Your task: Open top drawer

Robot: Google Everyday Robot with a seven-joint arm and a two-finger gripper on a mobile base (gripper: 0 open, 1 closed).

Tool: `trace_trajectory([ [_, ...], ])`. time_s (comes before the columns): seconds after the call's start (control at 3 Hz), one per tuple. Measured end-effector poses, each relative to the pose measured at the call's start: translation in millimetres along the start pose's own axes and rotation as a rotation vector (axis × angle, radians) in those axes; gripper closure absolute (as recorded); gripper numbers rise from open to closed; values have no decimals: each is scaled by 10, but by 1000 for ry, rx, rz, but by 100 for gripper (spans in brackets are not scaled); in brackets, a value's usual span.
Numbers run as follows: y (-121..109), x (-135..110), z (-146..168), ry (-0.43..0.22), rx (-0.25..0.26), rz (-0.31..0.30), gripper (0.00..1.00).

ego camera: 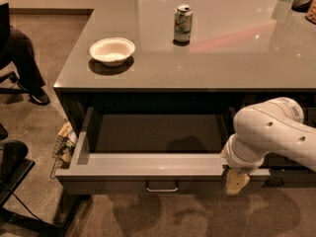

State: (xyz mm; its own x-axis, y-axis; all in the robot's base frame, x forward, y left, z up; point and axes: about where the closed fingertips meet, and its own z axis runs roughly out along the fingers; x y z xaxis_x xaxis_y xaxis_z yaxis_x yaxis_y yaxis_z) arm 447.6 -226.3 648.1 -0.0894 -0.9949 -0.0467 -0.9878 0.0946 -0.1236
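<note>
The wide dark grey top drawer [148,164] is standing pulled well out from under the glossy grey-brown rectangular countertop [222,63]. It is showing its smooth interior, which is lying mostly in shadow, and its pale top edge is running across the front. The small rectangular metal pull handle [162,186] is sitting at the centre of the drawer's front panel, just below that edge.

The robot's pale beige gripper [237,182] is hanging at the drawer's right front corner, pointing downward in front of the right end of the front panel. It is spread wide open, but whether it is touching the panel cannot be told. The thick white rounded robot arm [276,132] is reaching in from the right of the drawer, and its wrist is covering the drawer's right front corner.

Behind the drawer, on the countertop, a round white shallow bowl [112,50] is resting above the drawer's left half. A green and white drink can [183,23] is standing upright further back, well apart from the bowl. To the left of the drawer, a small wire basket [60,149] (its contents are too small to name) is sitting on the brownish carpet just beside the drawer's left side.
</note>
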Motion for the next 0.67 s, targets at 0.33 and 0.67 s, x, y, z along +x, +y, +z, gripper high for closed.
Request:
trace_trajectory([
  [0.33,2,1,-3,1,0,0,0],
  [0.67,2,1,-3,1,0,0,0],
])
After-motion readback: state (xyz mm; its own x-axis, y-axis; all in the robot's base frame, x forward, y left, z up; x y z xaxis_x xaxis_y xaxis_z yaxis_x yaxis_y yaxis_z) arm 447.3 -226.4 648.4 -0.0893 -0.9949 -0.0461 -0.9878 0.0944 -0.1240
